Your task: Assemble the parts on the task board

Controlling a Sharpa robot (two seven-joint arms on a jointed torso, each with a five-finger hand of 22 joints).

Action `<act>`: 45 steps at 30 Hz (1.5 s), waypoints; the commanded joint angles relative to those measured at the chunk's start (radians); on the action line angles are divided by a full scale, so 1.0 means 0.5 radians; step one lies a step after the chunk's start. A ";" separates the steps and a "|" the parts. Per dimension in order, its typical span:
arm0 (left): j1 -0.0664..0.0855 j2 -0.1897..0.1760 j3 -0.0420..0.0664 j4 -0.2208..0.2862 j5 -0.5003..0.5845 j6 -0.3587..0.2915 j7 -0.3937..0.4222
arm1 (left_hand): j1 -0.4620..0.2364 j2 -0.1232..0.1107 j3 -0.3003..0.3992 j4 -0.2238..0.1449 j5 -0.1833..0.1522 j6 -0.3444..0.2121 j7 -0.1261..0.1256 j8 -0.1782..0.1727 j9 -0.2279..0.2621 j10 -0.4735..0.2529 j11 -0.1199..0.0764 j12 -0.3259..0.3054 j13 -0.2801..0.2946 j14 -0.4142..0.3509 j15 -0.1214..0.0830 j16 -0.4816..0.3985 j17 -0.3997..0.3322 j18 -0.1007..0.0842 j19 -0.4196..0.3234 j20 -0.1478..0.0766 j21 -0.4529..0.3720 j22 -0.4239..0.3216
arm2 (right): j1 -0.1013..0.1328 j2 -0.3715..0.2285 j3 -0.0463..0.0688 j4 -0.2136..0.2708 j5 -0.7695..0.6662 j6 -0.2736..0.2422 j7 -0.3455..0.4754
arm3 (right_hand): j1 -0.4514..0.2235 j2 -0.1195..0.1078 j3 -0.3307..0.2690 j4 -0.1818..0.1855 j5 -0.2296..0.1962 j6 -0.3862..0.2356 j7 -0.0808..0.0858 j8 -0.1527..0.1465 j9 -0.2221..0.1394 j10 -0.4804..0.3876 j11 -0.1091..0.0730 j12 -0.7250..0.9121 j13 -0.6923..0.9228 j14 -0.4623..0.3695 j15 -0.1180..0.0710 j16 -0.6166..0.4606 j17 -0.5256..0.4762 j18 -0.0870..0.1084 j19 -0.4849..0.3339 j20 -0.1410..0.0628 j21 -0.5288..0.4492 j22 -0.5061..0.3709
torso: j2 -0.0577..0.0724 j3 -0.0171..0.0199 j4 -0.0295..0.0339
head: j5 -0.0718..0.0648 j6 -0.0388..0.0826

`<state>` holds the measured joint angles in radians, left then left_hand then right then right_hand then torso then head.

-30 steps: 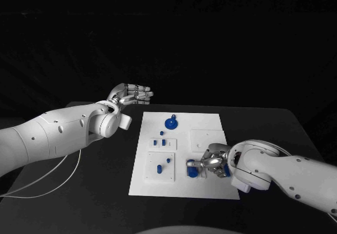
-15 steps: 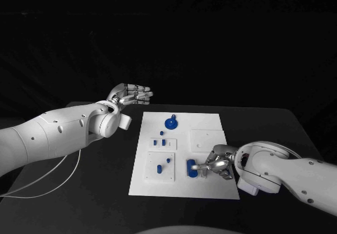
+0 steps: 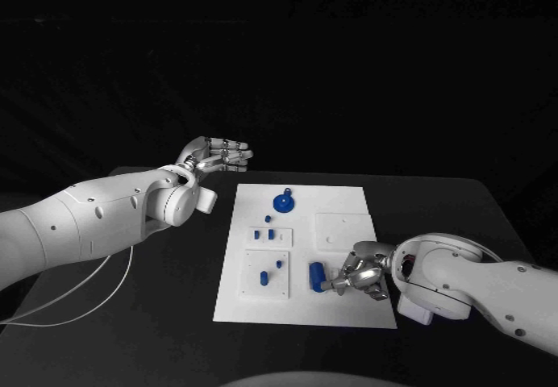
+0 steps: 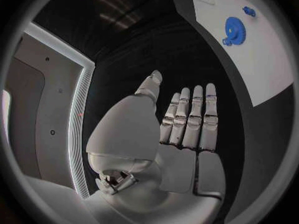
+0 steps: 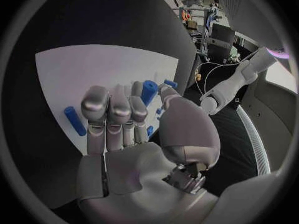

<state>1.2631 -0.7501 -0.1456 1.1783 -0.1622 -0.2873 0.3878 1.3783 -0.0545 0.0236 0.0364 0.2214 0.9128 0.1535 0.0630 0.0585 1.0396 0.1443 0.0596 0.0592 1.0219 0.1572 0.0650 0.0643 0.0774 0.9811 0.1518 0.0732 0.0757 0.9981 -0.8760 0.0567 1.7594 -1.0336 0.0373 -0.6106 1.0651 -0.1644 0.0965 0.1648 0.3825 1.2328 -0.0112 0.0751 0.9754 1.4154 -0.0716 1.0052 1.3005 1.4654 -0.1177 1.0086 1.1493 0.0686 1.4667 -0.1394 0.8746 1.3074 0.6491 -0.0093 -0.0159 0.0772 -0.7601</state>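
**Right hand at blue peg, near board edge**

Right hand [image 3: 363, 278] curled beside blue peg [image 3: 316, 277] on task board [image 3: 349, 201]; grasp cannot be confirmed. Peg appears light, rigid, smooth: grip mid-shaft. Gear [image 3: 283, 201] beyond. Left hand [image 3: 216, 153] hovers, fingers straight, empty.

A black table [image 3: 465, 201] stands before a dark, unlit backdrop

**Occlusions and unclear detail**

Right silver hand [image 3: 358, 278] covers part of the white task board [image 3: 349, 314]; fingertip contact with the blue upright cylinder [image 5: 149, 91] cannot be told. Small blue pegs [image 3: 265, 235] clearly visible.
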 commanded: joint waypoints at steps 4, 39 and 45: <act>0.000 0.002 0.001 0.001 0.011 0.031 0.011 | -0.002 0.016 -0.003 0.011 0.007 0.010 0.002 -0.003 0.001 0.002 -0.003 -0.001 -0.002 0.018 -0.001 -0.009 -0.002 -0.001 0.009 -0.006 0.006 -0.002 | -0.007 0.010 0.001 -0.008 0.003 0.045 0.030 | -0.003 0.040 0.023 -0.096 0.263 -0.009 -0.019 -0.012 -0.022 -0.005 -0.019 0.004 0.002 -0.002 -0.019 -0.002 -0.002 -0.030 0.120 -0.018 0.004 0.204 | 0.000 -0.0010 0.001 | 0.000 -0.005; 0.000 0.003 -0.003 -0.003 0.011 0.035 -0.001 | -0.006 0.030 -0.003 0.017 0.009 0.013 0.002 -0.003 0.001 0.003 -0.002 0.000 -0.002 0.021 0.000 -0.008 -0.001 0.000 0.010 -0.006 0.007 -0.002 | -0.047 0.111 0.000 -0.094 -0.044 -0.008 -0.014 | -0.172 0.182 0.083 -0.320 0.247 -0.009 -0.027 -0.009 -0.004 -0.003 -0.024 0.014 0.008 -0.004 -0.021 -0.002 -0.019 -0.032 0.120 -0.020 0.002 0.200 | -0.001 -0.0011 0.000 | -0.003 -0.008; 0.000 0.001 -0.004 -0.003 0.011 0.035 -0.003 | -0.006 0.037 -0.002 0.020 0.008 0.016 0.002 -0.002 0.001 0.003 -0.002 0.000 -0.002 0.024 0.002 -0.009 -0.002 0.000 0.010 -0.005 0.007 -0.002 | -0.066 0.119 0.000 -0.102 -0.057 -0.003 -0.022 | -0.135 0.188 0.076 -0.364 0.132 -0.005 -0.026 -0.010 -0.019 -0.005 -0.023 0.010 0.005 -0.004 -0.021 -0.002 -0.019 -0.032 0.120 -0.020 0.000 0.201 | 0.000 -0.0001 0.001 | -0.001 -0.012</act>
<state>1.2631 -0.7501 -0.1479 1.1748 -0.1620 -0.2819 0.3820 1.3739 -0.0463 0.0222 0.0403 0.2214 0.9128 0.1535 0.0630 0.0585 1.0395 0.1443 0.0596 0.0592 1.0294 0.1572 0.0650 0.0642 0.0773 0.9811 0.1518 0.0731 0.0759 0.9678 -0.8185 0.0566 1.7096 -1.0482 0.0145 -0.6167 0.9900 -0.0707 0.1339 -0.0117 0.4574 1.2303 -0.0194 0.0751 0.9665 1.4153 -0.0788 1.0099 1.3032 1.4650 -0.1233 1.0086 1.1405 0.0686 1.4630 -0.1427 0.8746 1.3074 0.6487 -0.0095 -0.0158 0.0760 -0.7650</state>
